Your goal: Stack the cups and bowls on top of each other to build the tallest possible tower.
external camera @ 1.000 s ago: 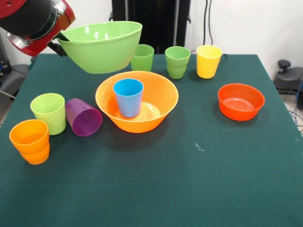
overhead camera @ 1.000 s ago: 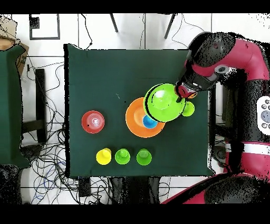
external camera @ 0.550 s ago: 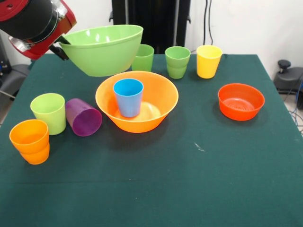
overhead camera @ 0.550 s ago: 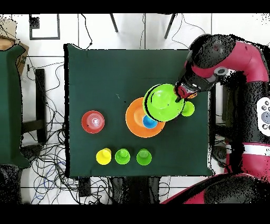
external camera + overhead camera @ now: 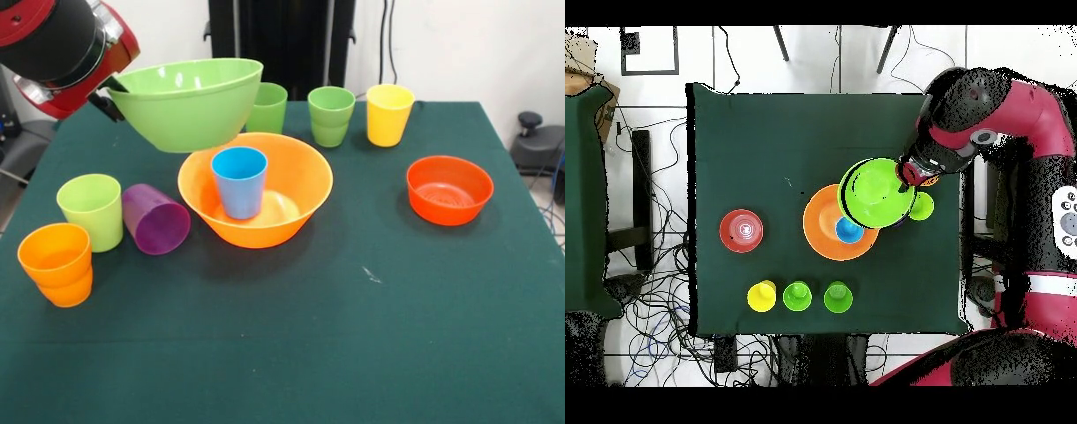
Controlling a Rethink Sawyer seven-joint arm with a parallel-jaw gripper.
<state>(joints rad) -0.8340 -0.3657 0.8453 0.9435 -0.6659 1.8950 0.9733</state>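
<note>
We see a counter [image 5: 353, 353] covered in dark green cloth, with a small white mark [image 5: 372, 276] on it. Behind it stand a white wall [image 5: 459, 44], a black panel [image 5: 282, 40] and hanging cables [image 5: 385, 40], and a dark chair [image 5: 534, 141] shows at one side. From above, we find loose cables [image 5: 655, 290] on the tiled floor [image 5: 825, 60], a second green-covered counter [image 5: 585, 200], and two chair legs [image 5: 781, 42].

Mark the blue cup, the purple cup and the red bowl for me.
blue cup [image 5: 239, 187], front view, outer wall.
purple cup [image 5: 160, 226], front view, its open mouth.
red bowl [image 5: 449, 208], front view, outer wall near the front.
</note>
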